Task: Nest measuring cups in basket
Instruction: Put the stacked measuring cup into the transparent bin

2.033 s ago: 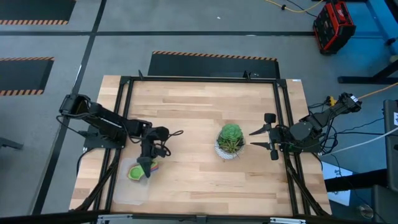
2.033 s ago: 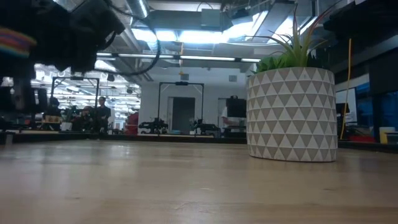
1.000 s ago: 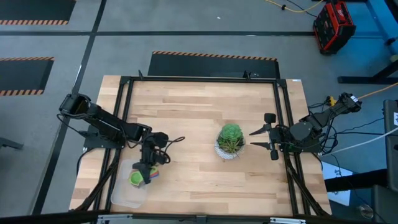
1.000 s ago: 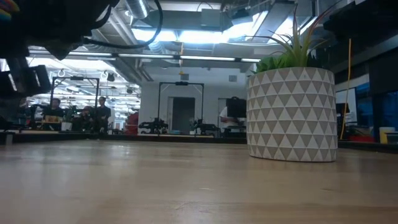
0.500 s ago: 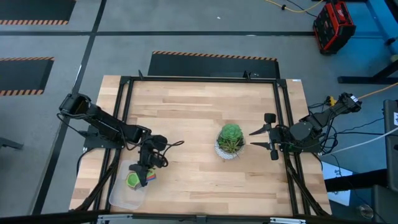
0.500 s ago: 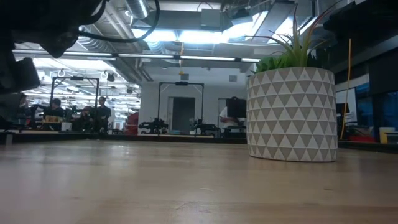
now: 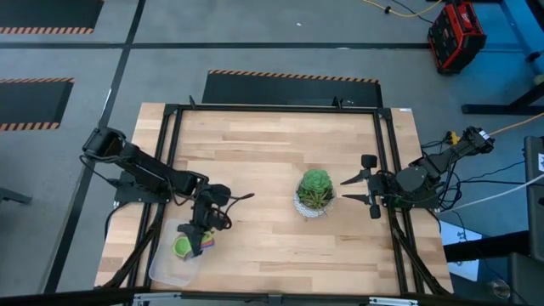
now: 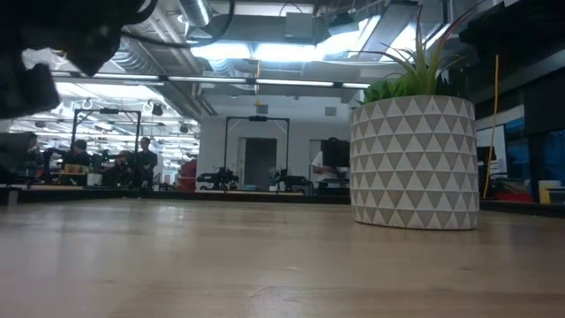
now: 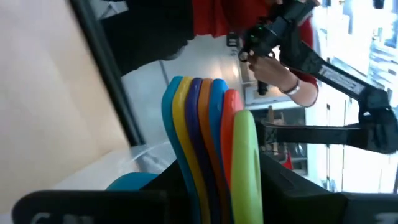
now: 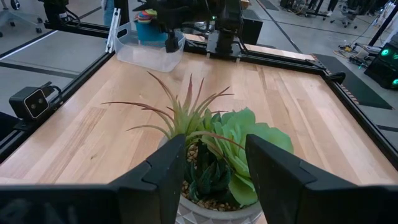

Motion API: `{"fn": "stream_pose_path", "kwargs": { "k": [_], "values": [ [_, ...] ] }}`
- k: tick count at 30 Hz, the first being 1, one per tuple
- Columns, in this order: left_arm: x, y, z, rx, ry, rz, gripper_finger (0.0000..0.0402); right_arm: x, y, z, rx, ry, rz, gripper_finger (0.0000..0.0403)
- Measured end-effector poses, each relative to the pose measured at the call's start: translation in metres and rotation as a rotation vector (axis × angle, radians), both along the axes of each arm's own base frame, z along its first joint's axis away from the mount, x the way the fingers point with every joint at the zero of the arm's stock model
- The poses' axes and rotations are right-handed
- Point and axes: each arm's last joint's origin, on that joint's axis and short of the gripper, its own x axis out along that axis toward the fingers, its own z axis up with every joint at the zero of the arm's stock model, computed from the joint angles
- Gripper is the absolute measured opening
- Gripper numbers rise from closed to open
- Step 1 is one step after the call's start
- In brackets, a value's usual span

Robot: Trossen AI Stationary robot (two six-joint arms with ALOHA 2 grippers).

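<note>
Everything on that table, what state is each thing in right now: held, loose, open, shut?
measuring cups: nested in one stack, handles fanned, gripped over the basket.
basket: resting at the table's near-left corner.
left gripper: shut on the measuring cups' handles.
right gripper: open, holding nothing, waiting beside the potted plant.
potted plant: upright, untouched, mid-table.
table: wooden.

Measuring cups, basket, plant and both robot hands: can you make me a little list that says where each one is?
measuring cups: nested stack, held at the basket
basket: clear, at the table's near left corner
left gripper: shut on the stack's handles
right gripper: open, empty, beside the plant
plant: in its white patterned pot, mid-table
task: cups not yet released
</note>
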Motion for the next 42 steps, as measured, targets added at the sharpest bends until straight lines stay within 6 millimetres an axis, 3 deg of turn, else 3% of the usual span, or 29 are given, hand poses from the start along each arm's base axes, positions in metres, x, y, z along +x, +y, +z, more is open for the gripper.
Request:
{"fn": "stream_pose_path", "kwargs": {
  "k": [4,8,16,27,42],
  "values": [
    [0.015,-0.005,0.006,-0.042,-0.007,-0.053,0.0085,0.000,0.000,0.000,0.000,0.000,0.000,0.0173],
    [0.021,-0.011,-0.001,-0.070,0.072,-0.112,0.0085,0.000,0.000,0.000,0.000,-0.001,0.000,0.0173],
    [0.020,-0.021,-0.013,-0.064,0.128,-0.150,0.0085,0.000,0.000,0.000,0.001,-0.001,0.000,0.0173],
    [0.024,-0.016,-0.013,-0.053,0.067,-0.117,0.0085,0.000,0.000,0.000,0.001,-0.001,0.000,0.0173],
    [0.016,-0.011,-0.021,-0.032,0.176,-0.125,0.0085,0.000,0.000,0.000,0.001,-0.001,0.000,0.0173]
  ]
}}
